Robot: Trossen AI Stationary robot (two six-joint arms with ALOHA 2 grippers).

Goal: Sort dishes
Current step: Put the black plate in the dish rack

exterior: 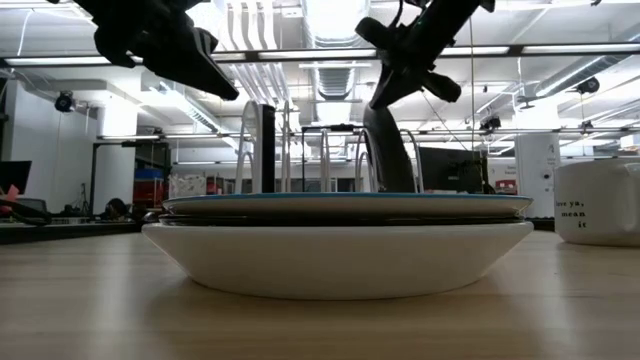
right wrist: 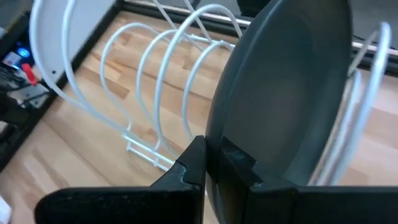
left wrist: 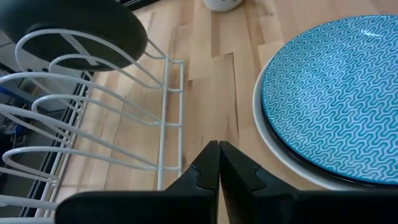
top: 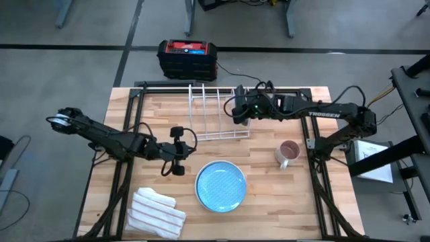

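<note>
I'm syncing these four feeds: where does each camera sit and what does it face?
High: overhead, straight down on table, both arms.
Low: table height, facing the plate stack; arms enter from above.
Left wrist: above shut left gripper, sees patterned blue plate.
Right wrist: right gripper gripping dark plate.
Shared: white rack, in all four.

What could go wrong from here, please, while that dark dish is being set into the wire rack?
The right end effector grips the dark dish only at its rim, on edge between the rack wires. If released before it seats, it could tip or roll out. The rack looks light, so pushing the dish may shift it. The left end effector, fingers shut, waits close to the stack topped by the light blue dish and could nudge it.
</note>
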